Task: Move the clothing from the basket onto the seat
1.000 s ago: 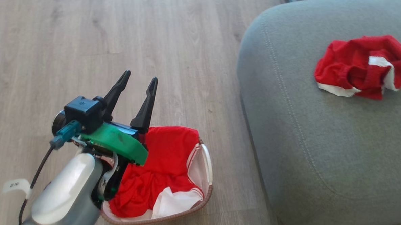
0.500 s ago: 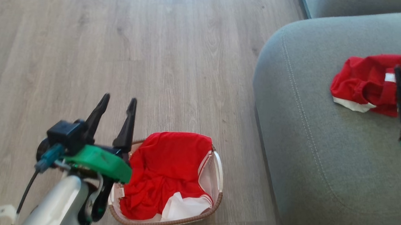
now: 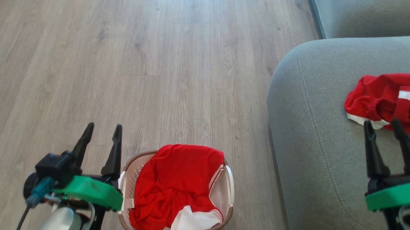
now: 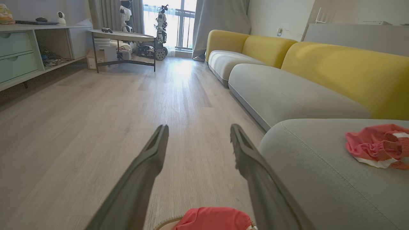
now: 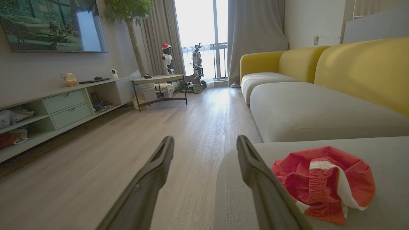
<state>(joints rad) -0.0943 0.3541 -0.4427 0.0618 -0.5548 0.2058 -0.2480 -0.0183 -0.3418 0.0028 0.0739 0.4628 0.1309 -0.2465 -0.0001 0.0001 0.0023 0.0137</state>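
Two red jerseys make up the clothing; the basket jersey (image 3: 167,186) lies crumpled inside the basket (image 3: 229,185) at 6 o'clock of the head view, lapping over its far rim, while the seat jersey (image 3: 382,98) sits bunched on the seat (image 3: 314,151) at 3 o'clock; one basket, one seat, two pincers. The left pincer (image 3: 104,125) hovers over the floor (image 3: 158,75) just beside the basket's 9 o'clock side, fingers spread and holding nothing; the right pincer (image 3: 381,122) stands over the seat, likewise spread and empty, with the seat jersey close at its 12 o'clock. The mesh looks light, soft and limp; it should drape and trail when lifted, and may catch on the woven rim; a single layer could slip free. The best hold seems the thick crumpled fold toward the basket's 7 o'clock, pinched deep; the flat white panel at 5 o'clock offers less to bite.
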